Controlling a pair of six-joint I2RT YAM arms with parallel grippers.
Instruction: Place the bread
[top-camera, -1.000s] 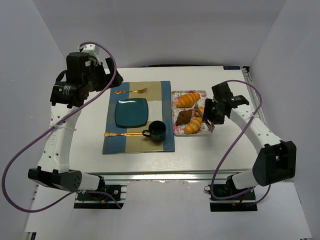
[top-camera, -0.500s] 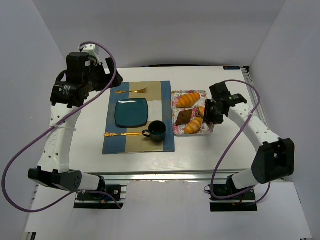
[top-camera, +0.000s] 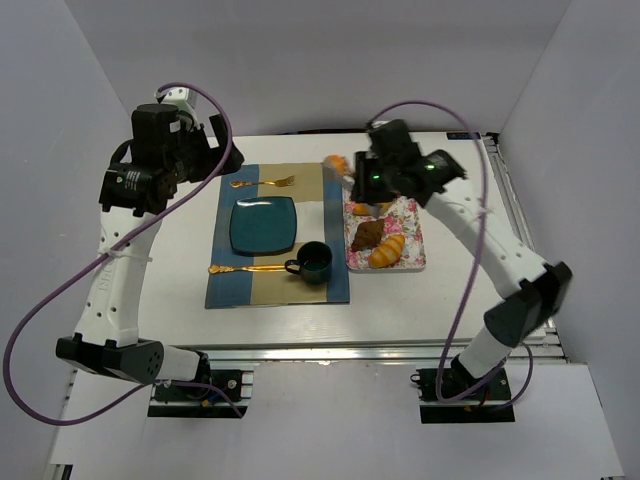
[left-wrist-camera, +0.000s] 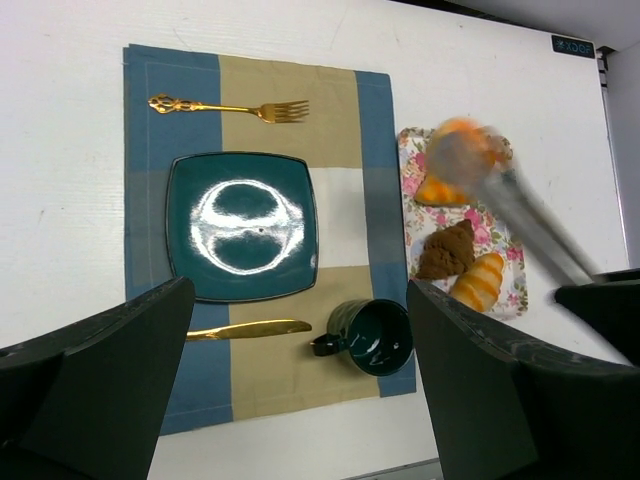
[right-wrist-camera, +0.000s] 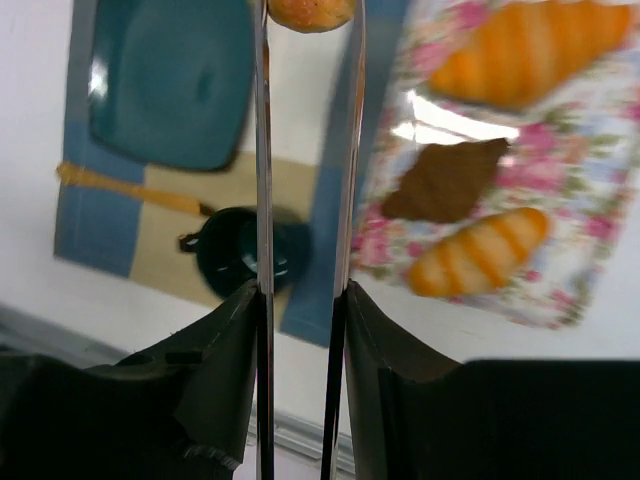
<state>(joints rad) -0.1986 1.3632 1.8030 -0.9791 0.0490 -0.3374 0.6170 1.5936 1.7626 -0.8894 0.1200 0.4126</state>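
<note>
Bread (top-camera: 337, 162): a golden-orange piece, rounded at its visible end, was held in the air near the table's far edge, between the tray (top-camera: 412, 215) and the mat (top-camera: 335, 200). The right gripper (right-wrist-camera: 308, 15) pinched it only at the tips of its long thin fingers. I judged that so slight a hold could let it slip and fall short of the plate (top-camera: 263, 225), or onto the cup (top-camera: 313, 262). The left gripper (left-wrist-camera: 300, 290) hung spread wide toward the far-left corner.
</note>
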